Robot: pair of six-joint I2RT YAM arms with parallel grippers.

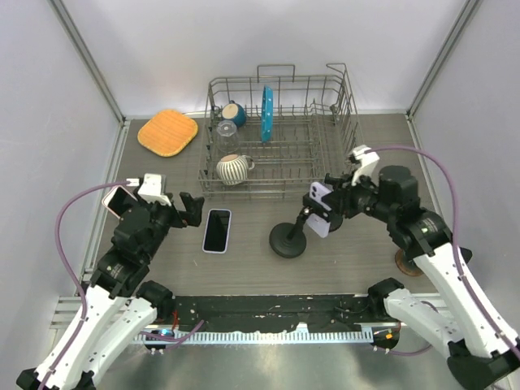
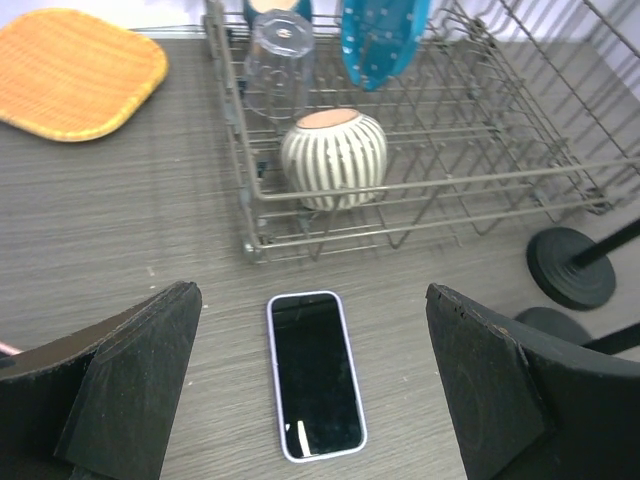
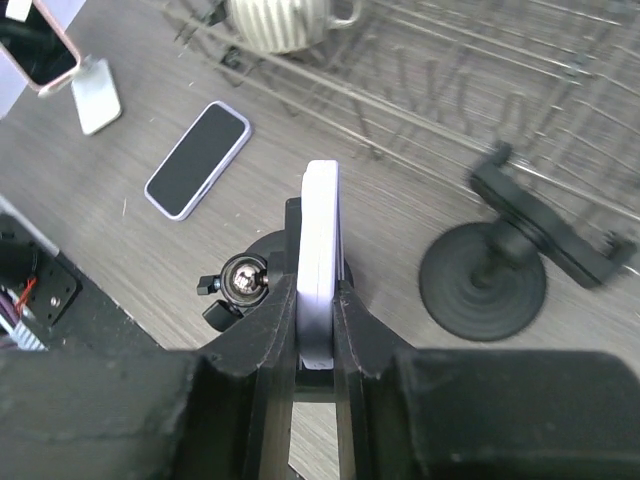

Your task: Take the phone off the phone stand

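One grey table [image 1: 244, 266] carries everything. At its far side sits a wire dish rack [image 1: 284, 188], and to the left of that, close by, an orange mat [image 1: 168, 132].

Item 1, stand [image 1: 288, 241]: round black base with a tilted stem, near the front of the rack. The right wrist view shows a second stand [image 3: 485, 290] beside it, with its clamp empty.

Item 2, phone [image 3: 320, 215]: pale case, seen edge-on, raised above the table over a ball joint and base. Whether it has cleared its cradle cannot be told. A spare phone [image 1: 217, 231] lies flat on the table, screen up, left of the stand.

Item 3, right claw [image 3: 318, 310]: clenched on the phone, one finger on each broad face.

Item 4, left claw [image 1: 193, 208]: released, jaws spread wide, empty, just beside the spare phone.

Assessment: the phone should handle as a light, rigid slab with slick faces and a breakable screen. Grip is judged safest near its middle, so it cannot pivot. It should lift straight out along the cradle, since twisting risks tipping the stand.
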